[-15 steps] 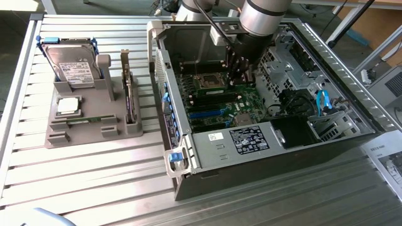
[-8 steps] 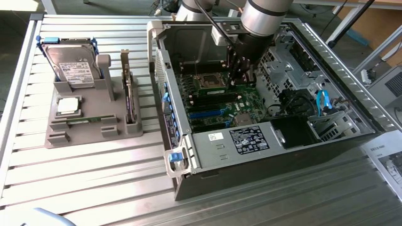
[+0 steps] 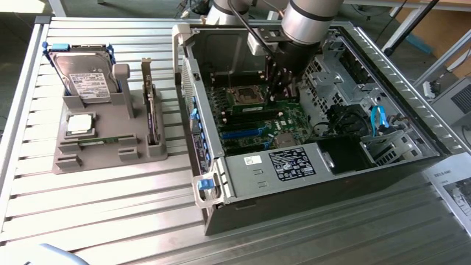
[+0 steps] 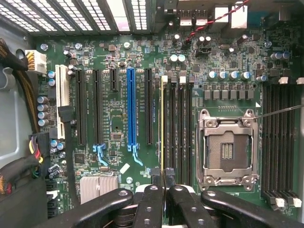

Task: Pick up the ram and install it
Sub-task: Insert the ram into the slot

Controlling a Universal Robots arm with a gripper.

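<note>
While hand clamps one ram, one CPU socket beside.

Worktop: ribbed bare-metal slats, aluminium rail along the edge at the exterior view's left | Light: hard daylight glare on far corner, soft sheen down the slats | Beyond far edge, exterior view's right: brown board, slanted dark pole | grey cabinet just beside worktop
</note>
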